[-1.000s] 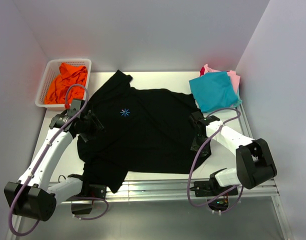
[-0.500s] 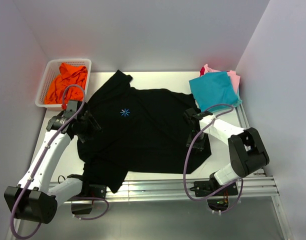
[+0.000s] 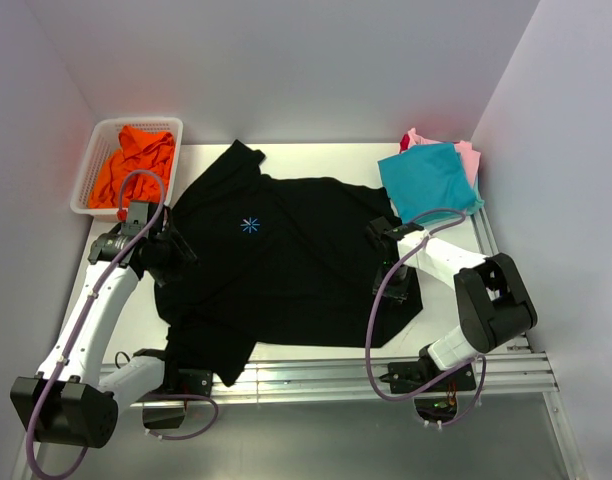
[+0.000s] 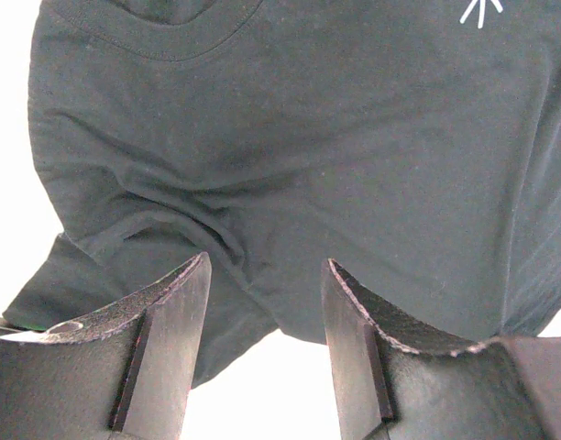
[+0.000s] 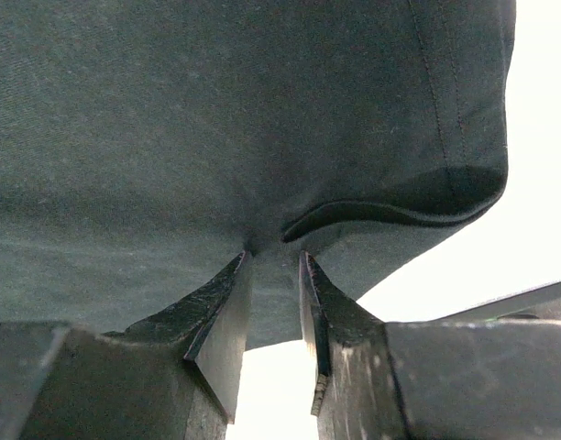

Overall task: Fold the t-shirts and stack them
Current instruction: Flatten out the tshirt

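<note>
A large black t-shirt point(image 3: 286, 265) lies spread over the middle of the table, its light-blue starburst logo point(image 3: 250, 224) facing up. My left gripper point(image 3: 178, 252) sits at the shirt's left edge. In the left wrist view it point(image 4: 267, 266) is open, with bare table between the fingers and the shirt point(image 4: 308, 137) just beyond the tips. My right gripper point(image 3: 383, 262) is on the shirt's right side. In the right wrist view it point(image 5: 274, 255) is nearly closed, with a pucker of the black cloth point(image 5: 216, 110) just beyond the tips.
A white mesh basket point(image 3: 94, 160) at the back left holds a bright orange t-shirt point(image 3: 136, 160). At the back right, a folded teal t-shirt point(image 3: 429, 182) lies on a pink one point(image 3: 467, 155), with a bit of red cloth point(image 3: 405, 143) behind. Grey walls stand close on both sides.
My right gripper has slid left onto the shirt's right side and its jaws have narrowed a little. My left gripper has shifted slightly left and to the front, still open.
</note>
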Robot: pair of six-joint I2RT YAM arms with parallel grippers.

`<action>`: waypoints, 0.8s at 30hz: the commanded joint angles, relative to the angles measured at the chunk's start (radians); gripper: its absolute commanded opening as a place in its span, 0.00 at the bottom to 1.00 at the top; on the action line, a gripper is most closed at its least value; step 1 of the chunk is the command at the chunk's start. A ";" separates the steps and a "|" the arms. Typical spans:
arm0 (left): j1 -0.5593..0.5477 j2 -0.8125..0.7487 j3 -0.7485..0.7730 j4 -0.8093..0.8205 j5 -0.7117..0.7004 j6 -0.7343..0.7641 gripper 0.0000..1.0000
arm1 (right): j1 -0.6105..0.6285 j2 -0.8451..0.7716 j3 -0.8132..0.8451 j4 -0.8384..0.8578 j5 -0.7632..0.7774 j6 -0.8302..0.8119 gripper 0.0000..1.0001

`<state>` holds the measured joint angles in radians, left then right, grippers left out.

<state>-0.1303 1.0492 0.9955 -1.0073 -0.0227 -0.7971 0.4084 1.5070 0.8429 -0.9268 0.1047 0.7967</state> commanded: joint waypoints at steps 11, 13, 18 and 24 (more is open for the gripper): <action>0.012 -0.017 -0.014 0.015 0.013 0.024 0.57 | 0.009 -0.024 -0.042 0.011 0.035 0.019 0.29; 0.012 -0.017 -0.014 0.015 0.013 0.024 0.57 | 0.009 -0.024 -0.044 0.011 0.036 0.019 0.26; 0.012 -0.020 -0.015 0.013 0.029 0.024 0.57 | 0.009 -0.030 -0.054 0.011 0.041 0.024 0.18; 0.012 -0.020 -0.018 0.013 0.030 0.024 0.57 | 0.009 -0.048 -0.070 0.006 0.050 0.029 0.03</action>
<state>-0.1226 1.0489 0.9810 -1.0073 -0.0093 -0.7967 0.4099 1.4990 0.7811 -0.9165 0.1169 0.8032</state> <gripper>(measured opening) 0.573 0.052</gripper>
